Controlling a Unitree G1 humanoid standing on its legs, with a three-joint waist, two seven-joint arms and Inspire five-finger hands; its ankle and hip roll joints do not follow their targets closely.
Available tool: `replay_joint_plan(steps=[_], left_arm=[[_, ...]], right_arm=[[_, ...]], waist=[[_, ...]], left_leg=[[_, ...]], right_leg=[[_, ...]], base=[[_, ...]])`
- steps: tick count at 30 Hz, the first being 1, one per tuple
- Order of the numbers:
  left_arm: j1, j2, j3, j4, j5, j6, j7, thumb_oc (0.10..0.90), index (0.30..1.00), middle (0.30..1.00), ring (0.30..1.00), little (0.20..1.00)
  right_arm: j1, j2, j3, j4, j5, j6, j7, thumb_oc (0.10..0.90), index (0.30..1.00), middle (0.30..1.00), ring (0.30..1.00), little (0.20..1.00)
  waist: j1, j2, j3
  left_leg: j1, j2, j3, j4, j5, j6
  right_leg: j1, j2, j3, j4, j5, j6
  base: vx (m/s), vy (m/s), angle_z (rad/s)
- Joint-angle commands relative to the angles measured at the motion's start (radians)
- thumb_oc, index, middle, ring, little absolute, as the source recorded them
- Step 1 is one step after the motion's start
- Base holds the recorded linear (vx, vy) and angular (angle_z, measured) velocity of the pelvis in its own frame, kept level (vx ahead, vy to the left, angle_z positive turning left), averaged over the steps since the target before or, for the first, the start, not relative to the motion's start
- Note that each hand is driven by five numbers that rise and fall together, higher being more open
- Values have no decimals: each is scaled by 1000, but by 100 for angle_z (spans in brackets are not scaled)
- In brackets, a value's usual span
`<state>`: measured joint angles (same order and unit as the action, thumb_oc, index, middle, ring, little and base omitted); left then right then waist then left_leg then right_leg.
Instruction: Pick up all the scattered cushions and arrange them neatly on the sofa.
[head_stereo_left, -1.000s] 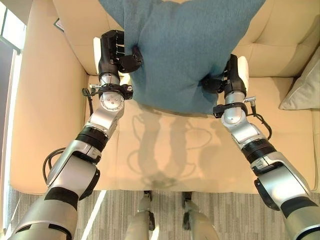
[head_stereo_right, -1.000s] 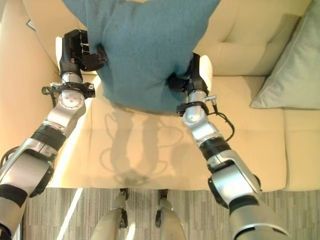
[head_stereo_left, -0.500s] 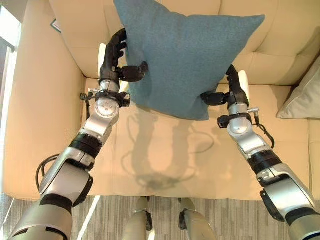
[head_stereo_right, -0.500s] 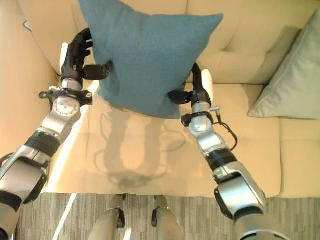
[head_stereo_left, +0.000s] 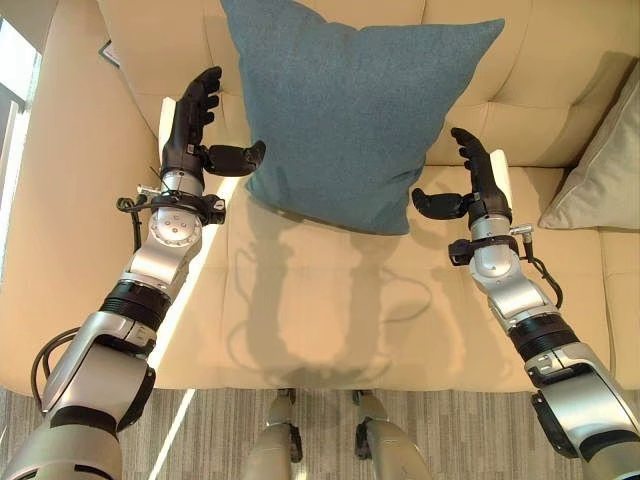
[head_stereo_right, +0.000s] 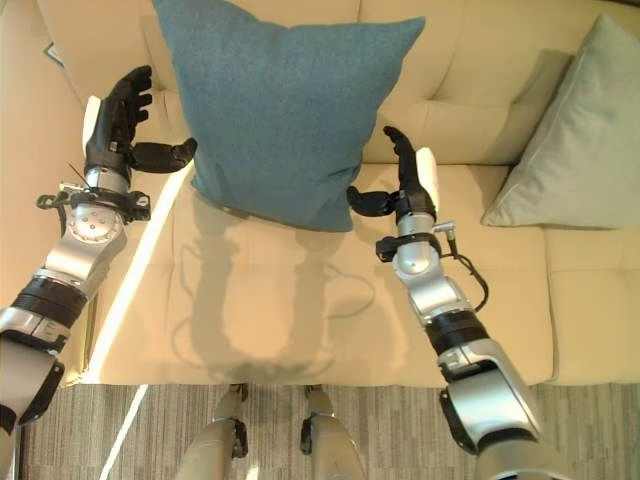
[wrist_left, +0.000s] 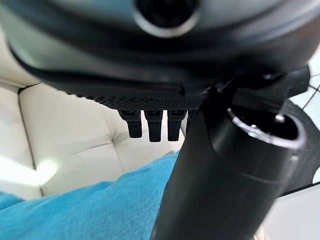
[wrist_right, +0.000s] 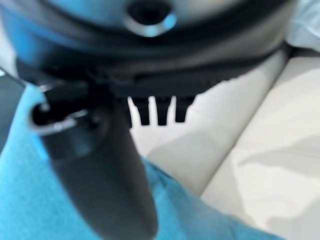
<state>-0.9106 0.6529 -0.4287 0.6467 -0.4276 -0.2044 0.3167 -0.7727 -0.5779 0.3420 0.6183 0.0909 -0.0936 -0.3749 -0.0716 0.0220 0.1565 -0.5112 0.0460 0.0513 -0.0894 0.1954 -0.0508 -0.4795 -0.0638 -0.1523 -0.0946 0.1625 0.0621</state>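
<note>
Blue cushion (head_stereo_left: 350, 105) upright against sofa (head_stereo_left: 300, 290) backrest

Both silver-grey arms reach forward and are spread apart. The left hand (head_stereo_left: 190, 125) is raised with its fingers straight and pointing up, its thumb stuck out sideways toward the other arm. The right hand (head_stereo_left: 478, 175) sits a little lower, fingers likewise extended upward, its thumb jutting inward toward the left; both are relaxed and hold nothing.
</note>
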Motion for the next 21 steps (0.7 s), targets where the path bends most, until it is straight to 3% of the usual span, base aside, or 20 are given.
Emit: replay_joint_plan(steps=[1, 5, 7, 8, 9, 10, 15, 21], left_arm=[[-70, 4, 22, -10, 33, -125, 19, 800, 900, 900, 900, 900], [-70, 4, 22, -10, 33, -125, 19, 800, 900, 900, 900, 900], [10, 55, 72, -33, 27, -126, -2, 800, 900, 900, 900, 900], [521, 90, 348, -146, 42, -111, -92, 800, 900, 900, 900, 900], [705, 4, 440, -127, 50, -90, -116, 800, 900, 900, 900, 900], [1109, -323, 489, 164, 111, 26, -228, 800, 900, 900, 900, 900], [1104, -391, 446, 276, 134, 43, -218, 800, 900, 900, 900, 900], [1072, -369, 432, 274, 154, 36, -195, 800, 900, 900, 900, 900]], right_arm=[[-32, -37, -17, -44, -28, -94, -34, 800, 900, 900, 900, 900], [-32, -37, -17, -44, -28, -94, -34, 800, 900, 900, 900, 900], [64, -87, -72, -74, -26, -102, -11, 800, 900, 900, 900, 900], [518, -139, -330, -93, -50, -100, 63, 800, 900, 900, 900, 900], [654, -110, -406, -69, -85, -83, 73, 800, 900, 900, 900, 900], [936, 114, -438, 32, -99, -54, 168, 800, 900, 900, 900, 900], [933, 185, -377, 91, -77, -60, 173, 800, 900, 900, 900, 900], [912, 183, -370, 95, -48, -68, 153, 800, 900, 900, 900, 900]], waist=[[15, 0, -154], [15, 0, -154], [12, 0, -161], [5, -9, -171], [0, -16, -170], [-2, -37, -161], [3, -50, -169], [5, -55, -166]], left_leg=[[68, -20, 31, 2, -83, -54], [68, -20, 31, 2, -83, -54], [79, -18, 34, 2, -87, -53], [157, -10, 44, 2, -108, -47], [203, -8, 50, 2, -118, -44], [403, 3, 77, 2, -154, -24], [458, 10, 82, 2, -162, -25], [482, 13, 83, 2, -169, -28]], right_leg=[[33, -30, -11, 7, -45, 99], [33, -30, -11, 7, -45, 99], [44, -32, -12, 7, -48, 101], [125, -37, -21, 7, -63, 101], [174, -34, -23, 7, -76, 100], [369, -22, -23, 7, -111, 89], [422, -14, -23, 7, -125, 83], [445, -11, -29, 7, -132, 81]], base=[[0, 0, 0], [0, 0, 0], [41, -3, 0], [125, -23, 1], [200, -67, 4], [105, -76, 8], [7, -38, -21], [-6, -21, 14]])
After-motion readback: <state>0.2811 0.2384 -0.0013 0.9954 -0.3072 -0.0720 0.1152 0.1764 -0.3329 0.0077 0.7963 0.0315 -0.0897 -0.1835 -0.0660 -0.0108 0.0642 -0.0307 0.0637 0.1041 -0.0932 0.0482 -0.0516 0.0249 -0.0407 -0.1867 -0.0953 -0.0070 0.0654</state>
